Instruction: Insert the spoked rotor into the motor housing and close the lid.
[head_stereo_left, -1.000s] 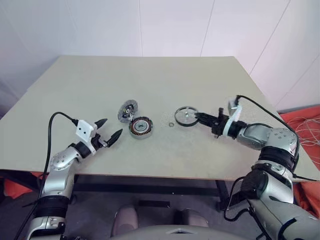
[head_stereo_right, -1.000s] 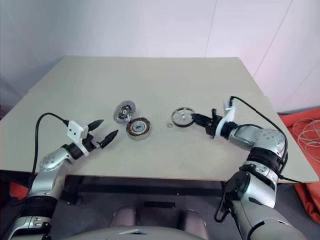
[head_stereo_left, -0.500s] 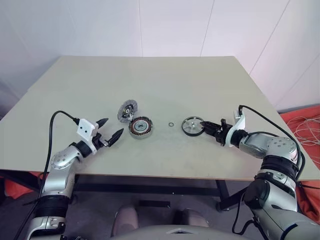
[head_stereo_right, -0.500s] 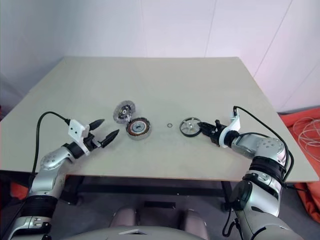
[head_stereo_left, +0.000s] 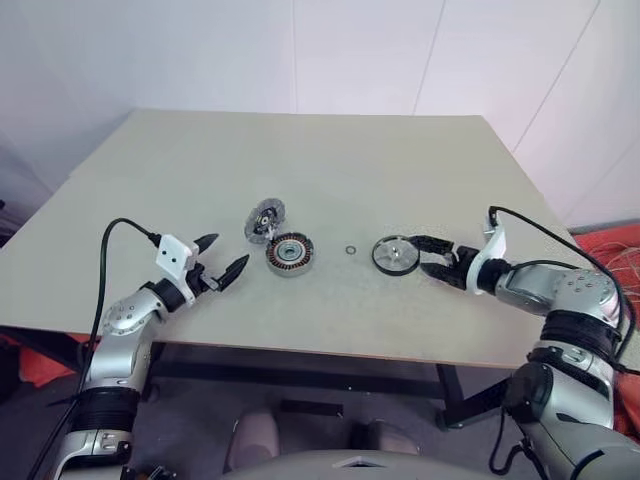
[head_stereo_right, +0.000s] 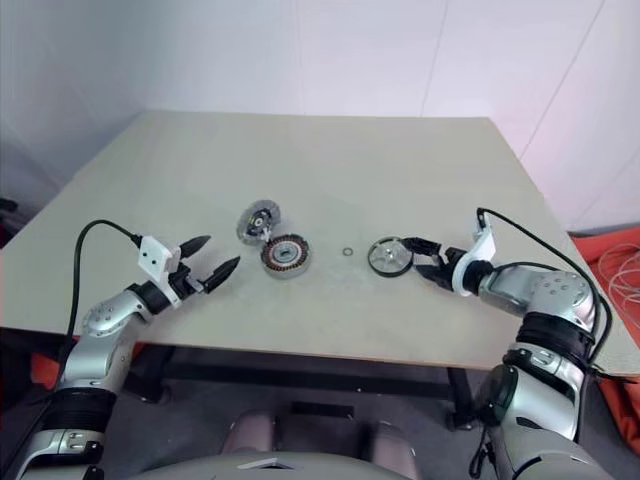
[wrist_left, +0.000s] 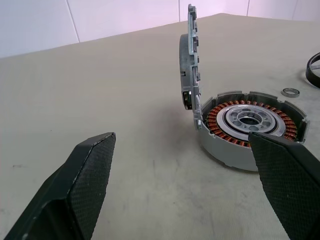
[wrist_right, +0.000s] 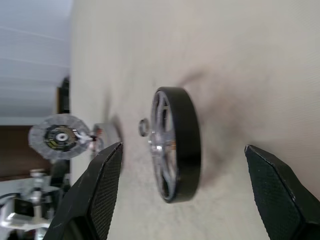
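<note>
Your rotor (head_stereo_left: 396, 255) lies flat on the worktop (head_stereo_left: 330, 160), just ahead of the right tool (head_stereo_left: 432, 256), whose fingers stand apart with nothing between them. It looks stiff and fairly light, but the dark rim seems smooth, so it may slip; take it across the rim, or by a spoke through one of the wide gaps. The housing (head_stereo_left: 290, 254) sits well to its left, copper windings up and its well empty. The lid (head_stereo_left: 265, 220) stands tilted against the housing's far edge, so nothing covers the opening. A small ring (head_stereo_left: 351, 250) lies between housing and rotor. Your left tool (head_stereo_left: 221, 255) hangs spread and empty near the housing.
</note>
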